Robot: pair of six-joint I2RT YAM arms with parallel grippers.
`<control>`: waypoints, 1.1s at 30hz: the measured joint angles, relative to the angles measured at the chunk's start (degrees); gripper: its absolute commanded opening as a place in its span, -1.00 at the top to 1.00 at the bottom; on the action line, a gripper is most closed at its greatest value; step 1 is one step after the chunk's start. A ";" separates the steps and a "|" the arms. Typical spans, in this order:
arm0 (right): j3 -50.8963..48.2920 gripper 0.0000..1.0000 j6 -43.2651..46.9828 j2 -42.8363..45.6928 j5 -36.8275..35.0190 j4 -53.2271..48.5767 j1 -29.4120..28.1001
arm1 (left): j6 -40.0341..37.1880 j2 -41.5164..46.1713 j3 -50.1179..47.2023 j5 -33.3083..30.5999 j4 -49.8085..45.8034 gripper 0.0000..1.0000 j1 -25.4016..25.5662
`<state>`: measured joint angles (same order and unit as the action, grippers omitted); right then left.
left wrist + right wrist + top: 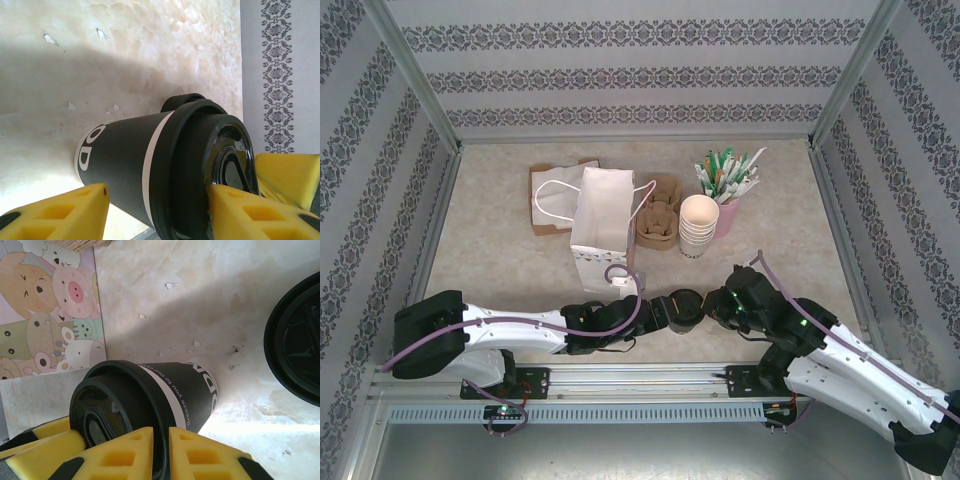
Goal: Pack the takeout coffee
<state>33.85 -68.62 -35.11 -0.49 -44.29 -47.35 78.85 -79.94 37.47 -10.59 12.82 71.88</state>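
The takeout coffee [685, 310] is a black paper cup with a white band and a black lid, between my two grippers near the front edge. In the left wrist view the takeout coffee [125, 155] lies across my left gripper [157, 200]; one yellow finger [250, 212] meets the lid's rim and the other meets the cup's side near its base. In the right wrist view my right gripper [161, 432] is shut on the lid's rim of the takeout coffee [150, 395]. The white paper bag [603, 225] stands just behind.
A squat stack of black lids [295, 340] sits close beside the cup. Behind are a stack of cream cups [698, 225], a pink cup of stirrers [728, 190], a brown cup carrier [660, 212] and flat brown bags [552, 195]. Patterned walls enclose the table.
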 measured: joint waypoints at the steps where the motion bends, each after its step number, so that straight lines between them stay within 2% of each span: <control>1: -0.31 0.64 0.00 -0.09 0.00 0.24 0.00 | 0.00 0.00 0.07 0.00 -0.04 -0.11 0.00; 20: -4.59 0.83 1.07 1.70 -0.79 5.22 0.02 | -0.24 -0.07 0.28 -0.22 -0.61 -0.10 0.00; 33: -4.72 0.79 4.76 1.95 -1.57 5.95 0.00 | -0.98 -0.07 1.68 -0.13 -2.84 -0.12 0.00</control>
<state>29.12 -63.86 -33.17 -2.07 -38.35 -47.35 77.87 -80.01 39.16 -10.72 9.98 71.88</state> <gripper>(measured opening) 0.106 0.557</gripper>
